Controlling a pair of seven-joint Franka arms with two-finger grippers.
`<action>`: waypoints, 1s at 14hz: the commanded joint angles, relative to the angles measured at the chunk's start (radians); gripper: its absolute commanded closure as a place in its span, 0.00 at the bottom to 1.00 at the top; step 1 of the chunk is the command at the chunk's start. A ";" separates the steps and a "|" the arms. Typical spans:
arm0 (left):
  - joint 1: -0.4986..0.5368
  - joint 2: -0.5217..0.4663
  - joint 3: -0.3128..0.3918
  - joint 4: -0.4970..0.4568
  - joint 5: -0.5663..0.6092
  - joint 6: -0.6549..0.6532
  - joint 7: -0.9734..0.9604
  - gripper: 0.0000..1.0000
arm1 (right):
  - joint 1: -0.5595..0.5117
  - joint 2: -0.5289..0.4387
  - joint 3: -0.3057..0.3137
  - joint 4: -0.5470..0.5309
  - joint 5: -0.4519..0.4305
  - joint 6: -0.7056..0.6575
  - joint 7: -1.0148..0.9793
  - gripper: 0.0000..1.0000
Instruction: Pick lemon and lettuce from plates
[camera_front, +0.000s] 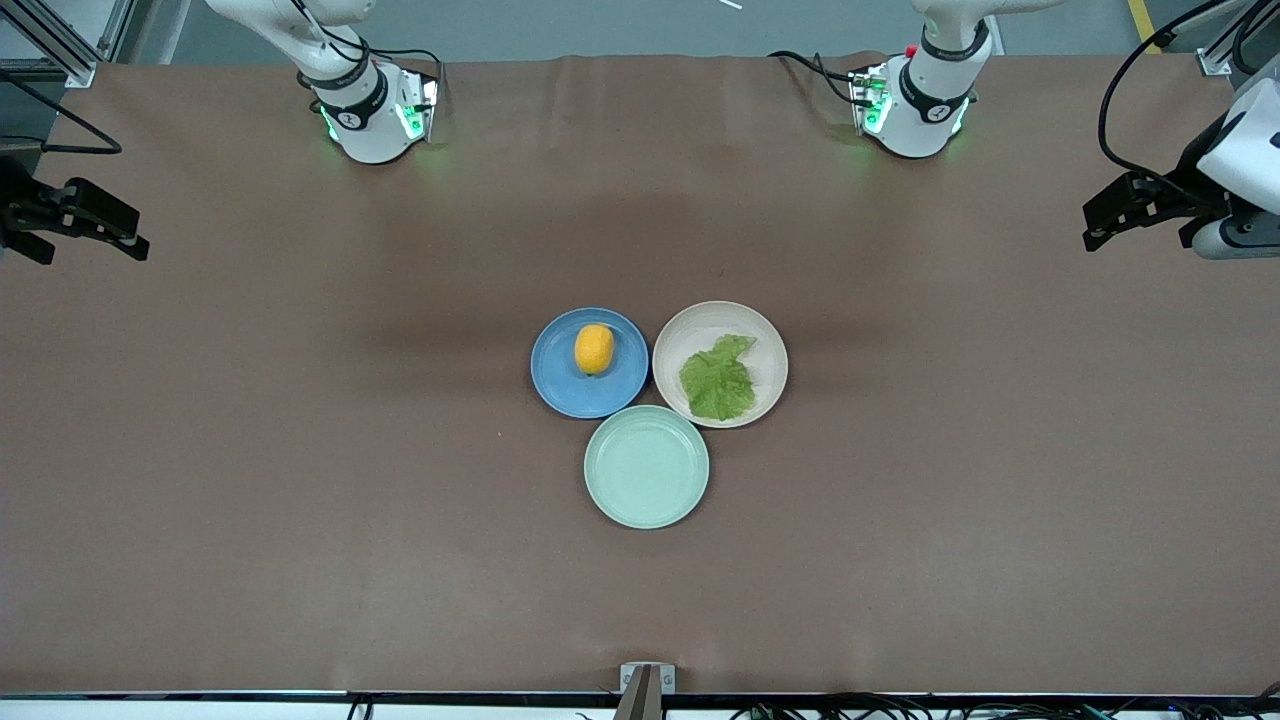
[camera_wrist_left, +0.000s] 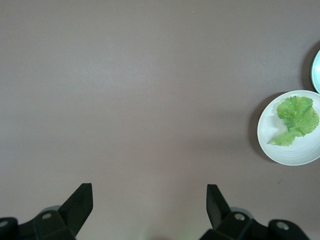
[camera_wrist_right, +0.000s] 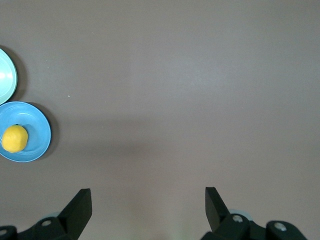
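Observation:
The lemon (camera_front: 594, 349) lies on the blue plate (camera_front: 560, 385) at mid-table. The lettuce (camera_front: 718, 378) lies flat on the beige plate (camera_front: 765, 340) beside it, toward the left arm's end. My right gripper (camera_front: 90, 248) is open and empty, high over bare table at the right arm's end. My left gripper (camera_front: 1140, 236) is open and empty, high over bare table at the left arm's end. The left wrist view shows its open gripper (camera_wrist_left: 150, 200), the lettuce (camera_wrist_left: 297, 119) and the beige plate (camera_wrist_left: 280, 150). The right wrist view shows its open gripper (camera_wrist_right: 148, 202), the lemon (camera_wrist_right: 14, 138) and the blue plate (camera_wrist_right: 40, 125).
An empty mint-green plate (camera_front: 646, 466) sits nearer the front camera, touching both other plates; its rim also shows in the left wrist view (camera_wrist_left: 316, 70) and the right wrist view (camera_wrist_right: 7, 75). Brown table covering (camera_front: 300, 450) stretches wide on both sides.

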 joint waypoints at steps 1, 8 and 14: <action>0.003 0.002 -0.001 0.006 -0.023 -0.006 0.026 0.00 | -0.011 -0.003 0.007 0.010 -0.007 -0.005 -0.010 0.00; 0.013 0.024 0.002 0.039 -0.021 -0.006 0.018 0.00 | -0.006 -0.003 0.011 0.010 0.008 -0.002 0.002 0.00; -0.002 0.073 -0.048 0.026 -0.024 -0.035 -0.173 0.00 | 0.162 0.037 0.022 0.010 0.008 0.004 0.004 0.00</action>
